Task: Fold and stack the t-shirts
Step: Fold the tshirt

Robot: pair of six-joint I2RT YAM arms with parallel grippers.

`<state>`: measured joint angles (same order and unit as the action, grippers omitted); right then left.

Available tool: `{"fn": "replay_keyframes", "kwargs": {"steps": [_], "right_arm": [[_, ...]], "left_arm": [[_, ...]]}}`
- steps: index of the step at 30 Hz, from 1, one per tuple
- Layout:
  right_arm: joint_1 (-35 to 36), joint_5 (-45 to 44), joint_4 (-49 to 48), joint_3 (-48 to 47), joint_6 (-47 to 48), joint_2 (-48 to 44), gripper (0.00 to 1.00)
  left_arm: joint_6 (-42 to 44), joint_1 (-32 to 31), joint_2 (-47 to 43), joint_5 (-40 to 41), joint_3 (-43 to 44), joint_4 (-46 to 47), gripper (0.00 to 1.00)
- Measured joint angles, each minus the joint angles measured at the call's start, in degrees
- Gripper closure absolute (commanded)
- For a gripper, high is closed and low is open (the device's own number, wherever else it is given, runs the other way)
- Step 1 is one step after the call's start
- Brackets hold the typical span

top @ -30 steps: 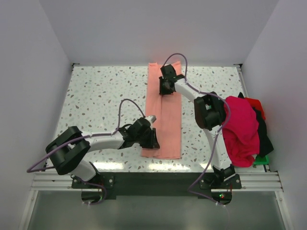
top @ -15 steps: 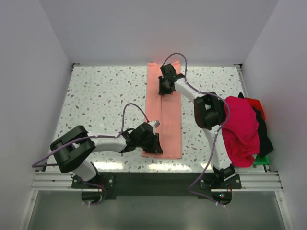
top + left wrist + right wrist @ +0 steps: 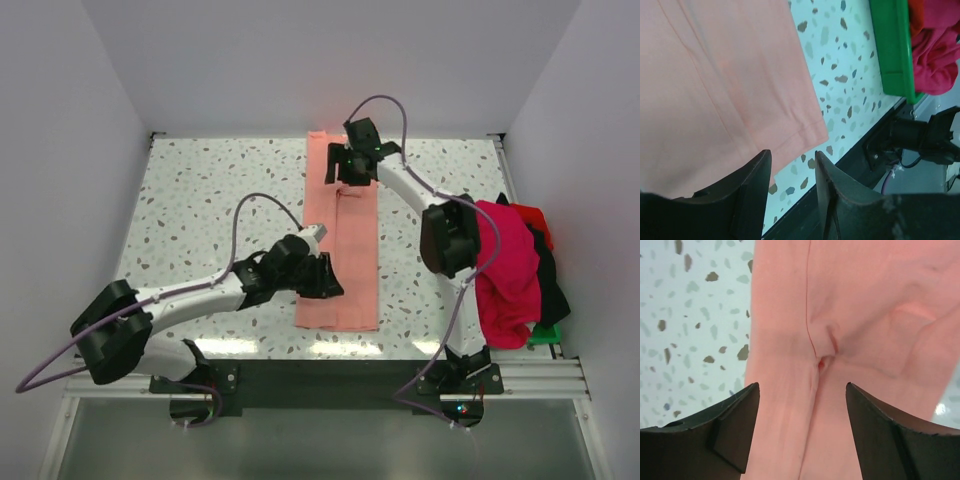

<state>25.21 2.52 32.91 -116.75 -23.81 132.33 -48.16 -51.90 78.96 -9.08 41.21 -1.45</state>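
Both grippers have opened up since a second ago. The right one has also slid a bit further toward the far end of the shirt, and the left arm has risen higher above the table. From the top cam, the salmon-pink cotton t-shirt (image 3: 345, 250), folded into a long strip, lies flat down the middle of the speckled terrazzo table (image 3: 210, 210), running from the far edge almost to the near one. The left gripper (image 3: 325, 283) sits at the strip's left edge close to the near end, and the right gripper (image 3: 345, 172) hangs over the far end. Off to the right, a heap of magenta, red and black t-shirts (image 3: 505, 265) is piled on a green plastic tray (image 3: 545, 335), with only a corner of the tray peeking out. Left wrist cam: jaws partly apart with nothing between them, and the pink shirt's hemmed corner is just past the fingertips (image 3: 757, 170). Right wrist cam: jaws spread wide and empty over the pink cloth, where a little pinched-up crease (image 3: 824, 347) sits on a fold line, with bare table showing on the left.
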Motion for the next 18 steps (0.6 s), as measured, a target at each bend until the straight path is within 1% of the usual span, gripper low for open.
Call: {"fn": "replay_keyframes", "kwargs": {"steps": [2, 4, 7, 8, 10, 11, 13, 15, 18], "right_arm": [[-0.72, 0.07, -0.31, 4.59, -0.72, -6.32, 0.27], [-1.33, 0.00, -1.03, 11.65, -1.57, -14.10, 0.28], [-2.03, 0.26, -3.87, 25.40, -3.41, -27.91, 0.38], [-2.10, 0.44, -5.25, 31.12, -4.28, -32.98, 0.43], [-1.95, 1.62, -7.98, 43.39, -5.92, -42.21, 0.44], [-1.84, 2.21, -8.59, 48.89, -6.75, -45.81, 0.47], [-1.49, 3.67, -9.68, 58.69, -8.17, -50.58, 0.49], [-1.01, 5.11, -10.73, 66.69, -9.40, -52.92, 0.49], [-0.13, 7.41, -10.14, 76.67, -11.23, -56.11, 0.49]], "left_arm": [[-0.02, 1.33, -2.43, 0.98, 0.37, -1.33, 0.56], [-0.07, 3.48, -5.11, 2.03, 0.26, -3.76, 0.56], [-0.26, 7.21, -9.51, 3.43, -2.01, -6.01, 0.56], [-0.26, 8.31, -10.88, 3.93, -3.19, -6.67, 0.56], [-0.26, 9.33, -12.74, 4.39, -5.38, -7.91, 0.56], [-0.26, 9.42, -12.92, 4.26, -6.14, -8.15, 0.57], [-0.26, 9.40, -12.35, 3.41, -7.96, -8.57, 0.58], [-0.28, 9.40, -11.45, 2.71, -9.27, -8.59, 0.59], [-0.28, 9.42, -9.99, 1.60, -11.39, -8.61, 0.59]]}}
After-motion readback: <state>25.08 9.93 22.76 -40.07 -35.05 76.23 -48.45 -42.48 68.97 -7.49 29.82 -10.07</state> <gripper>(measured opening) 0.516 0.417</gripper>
